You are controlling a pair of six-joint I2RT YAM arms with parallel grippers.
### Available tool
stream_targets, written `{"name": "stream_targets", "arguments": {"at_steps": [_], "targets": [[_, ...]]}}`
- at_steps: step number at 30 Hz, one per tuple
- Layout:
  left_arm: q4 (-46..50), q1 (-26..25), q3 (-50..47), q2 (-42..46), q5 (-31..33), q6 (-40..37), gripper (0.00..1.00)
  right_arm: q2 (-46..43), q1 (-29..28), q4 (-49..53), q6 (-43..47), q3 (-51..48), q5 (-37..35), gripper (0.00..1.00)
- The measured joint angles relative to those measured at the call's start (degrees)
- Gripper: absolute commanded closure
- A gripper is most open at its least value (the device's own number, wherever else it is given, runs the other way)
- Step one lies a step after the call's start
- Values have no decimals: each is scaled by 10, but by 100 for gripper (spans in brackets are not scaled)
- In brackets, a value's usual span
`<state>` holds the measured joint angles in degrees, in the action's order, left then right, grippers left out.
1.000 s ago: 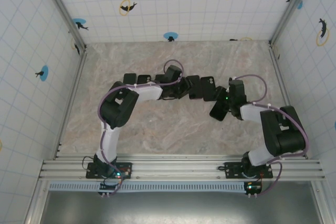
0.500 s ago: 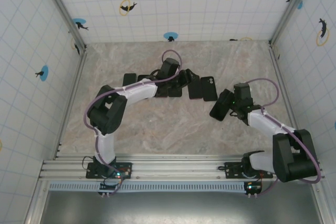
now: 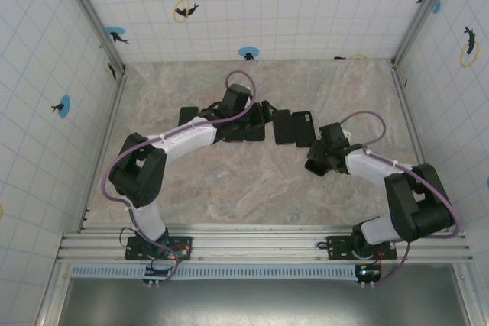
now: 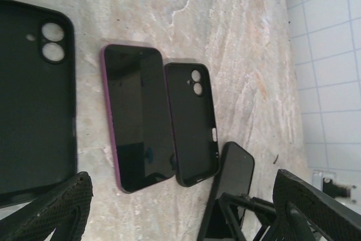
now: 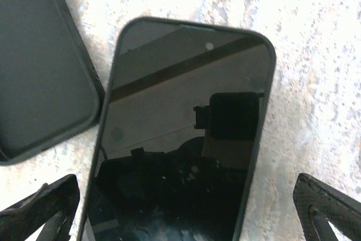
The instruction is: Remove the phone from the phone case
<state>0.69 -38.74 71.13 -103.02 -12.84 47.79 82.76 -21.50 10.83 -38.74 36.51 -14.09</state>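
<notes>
A dark phone lies screen up on the marble table, and my open right gripper hangs over its lower half with a finger on each side, touching nothing. The same phone and right gripper sit right of centre in the top view. Beside it lies an empty black phone case with two camera cutouts, also seen in the top view. My left gripper is open above the table, its fingers wide apart and holding nothing.
A purple-edged phone lies screen up against the empty case. A larger black case lies to its left, close to my left gripper. Another black object lies behind the left arm. Tiled walls enclose the table on three sides.
Both grippers have opened. The left arm has stretched further back and left, away from the middle. The right gripper has settled over the dark phone, which lies loose on the table.
</notes>
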Motion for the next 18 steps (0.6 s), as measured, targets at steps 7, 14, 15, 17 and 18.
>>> {"name": "stream_targets", "arguments": {"at_steps": [7,14,15,17,18], "targets": [[19,2,-5,9,10,-16,15,46,-18,18,11,42,-26,3],[29,2,-5,9,11,-27,15,92,-40,70,7,87,-67,5],[30,2,-5,9,11,-27,15,101,-40,80,1,95,-71,6],[30,2,-5,9,11,-26,15,113,-41,95,-8,113,-82,7],[30,2,-5,9,11,-26,15,119,-42,98,-13,119,-86,7]]}}
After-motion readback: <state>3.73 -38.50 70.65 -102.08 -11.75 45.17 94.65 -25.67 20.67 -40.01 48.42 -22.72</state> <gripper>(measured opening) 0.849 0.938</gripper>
